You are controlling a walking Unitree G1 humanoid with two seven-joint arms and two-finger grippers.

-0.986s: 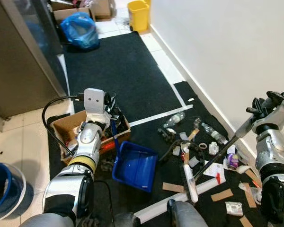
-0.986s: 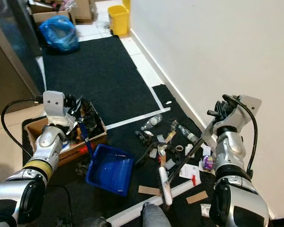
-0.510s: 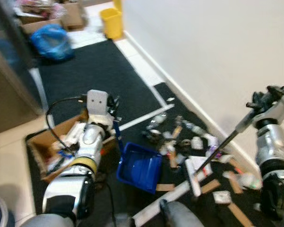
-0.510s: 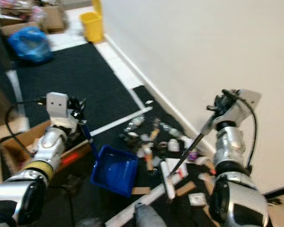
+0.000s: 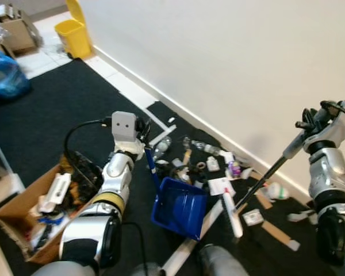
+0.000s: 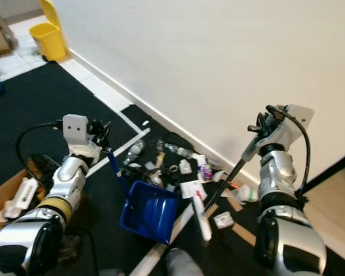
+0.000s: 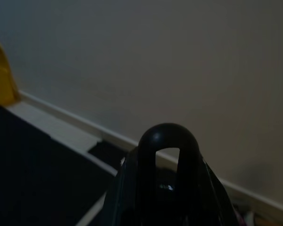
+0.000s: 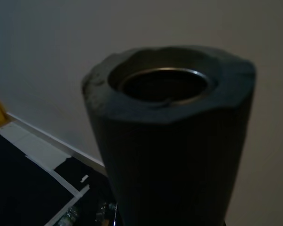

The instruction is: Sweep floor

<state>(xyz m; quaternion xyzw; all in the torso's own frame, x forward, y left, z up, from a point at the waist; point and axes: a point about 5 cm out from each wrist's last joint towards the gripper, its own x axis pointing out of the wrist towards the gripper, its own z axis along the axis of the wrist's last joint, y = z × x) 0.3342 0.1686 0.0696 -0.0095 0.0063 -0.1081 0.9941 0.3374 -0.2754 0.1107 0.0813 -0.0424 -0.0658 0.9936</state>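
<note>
A blue dustpan rests on the black mat, its long blue handle rising to my left gripper, which is shut on it. The handle's black loop end fills the left wrist view. My right gripper is shut on the top of a dark broom handle. That handle slants down to a white broom head on the floor, just right of the dustpan. Its hollow end looms in the right wrist view. Scattered litter, with bottles, cardboard scraps and small packets, lies along the wall behind the dustpan.
A cardboard box of junk stands at my left. Far back are a yellow bin and a blue bag. The white wall runs close on the right. A white strip lies by my feet.
The camera has swung to the right, so the whole scene shifted left and the grey cabinet left the picture. Both grippers keep their hold on dustpan and broom.
</note>
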